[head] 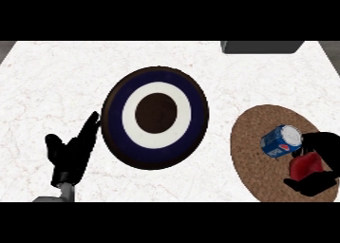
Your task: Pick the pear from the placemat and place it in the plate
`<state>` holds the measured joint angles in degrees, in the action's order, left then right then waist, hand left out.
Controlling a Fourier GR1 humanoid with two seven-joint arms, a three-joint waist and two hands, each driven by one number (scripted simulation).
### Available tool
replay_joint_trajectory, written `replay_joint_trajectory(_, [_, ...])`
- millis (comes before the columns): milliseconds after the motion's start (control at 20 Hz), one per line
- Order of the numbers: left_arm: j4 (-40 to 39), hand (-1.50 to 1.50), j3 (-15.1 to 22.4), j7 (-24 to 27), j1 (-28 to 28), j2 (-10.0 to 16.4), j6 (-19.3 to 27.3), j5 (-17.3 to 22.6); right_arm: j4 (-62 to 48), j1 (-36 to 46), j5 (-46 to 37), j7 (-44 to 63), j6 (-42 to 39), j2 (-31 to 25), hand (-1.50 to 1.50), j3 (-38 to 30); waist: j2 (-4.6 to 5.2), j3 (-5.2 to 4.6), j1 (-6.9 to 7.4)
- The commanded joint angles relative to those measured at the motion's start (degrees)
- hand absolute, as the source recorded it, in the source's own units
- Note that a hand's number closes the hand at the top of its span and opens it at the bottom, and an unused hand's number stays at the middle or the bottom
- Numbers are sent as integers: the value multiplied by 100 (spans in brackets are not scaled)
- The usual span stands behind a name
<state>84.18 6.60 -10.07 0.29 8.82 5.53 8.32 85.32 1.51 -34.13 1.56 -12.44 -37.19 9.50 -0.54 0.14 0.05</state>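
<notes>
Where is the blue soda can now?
Head view, right side: the soda can lies on the woven placemat, beside the right hand curled round a red object.

The plate (155, 76) has navy, white, brown rings.

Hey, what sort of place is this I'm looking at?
Most likely a kitchen counter: a white marbled top, a round plate, and a brown placemat with a blue drink can lying on it.
</notes>
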Motion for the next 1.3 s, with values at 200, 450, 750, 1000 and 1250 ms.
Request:
replay_joint_trajectory(200, [-115, 0, 139, -177, -49, -9, -108, -24, 1042, 424, -874, 1861, 908, 2174, 150, 1310, 12, -82, 370])
replay_joint_trajectory(450, [-185, 0, 207, -272, -67, -20, -153, -35, 1438, 1005, -1819, 2664, 1864, 3303, 150, 1842, -101, -73, 395])
replay_joint_trajectory(750, [-260, 0, 174, -269, -43, -25, -134, -32, 1569, 1597, -2969, 3742, 2949, 3699, 150, 2392, -140, -76, 370])
replay_joint_trajectory(1000, [-259, 0, 137, -343, -185, -98, -112, 41, 1579, 1867, -3584, 4823, 4031, 3713, 150, 2745, -78, -48, 308])
replay_joint_trajectory(1250, [-231, 0, 187, -343, -115, -73, -114, -23, 1433, 2125, -4262, 5951, 4993, 3717, 150, 2987, -29, -35, 330])
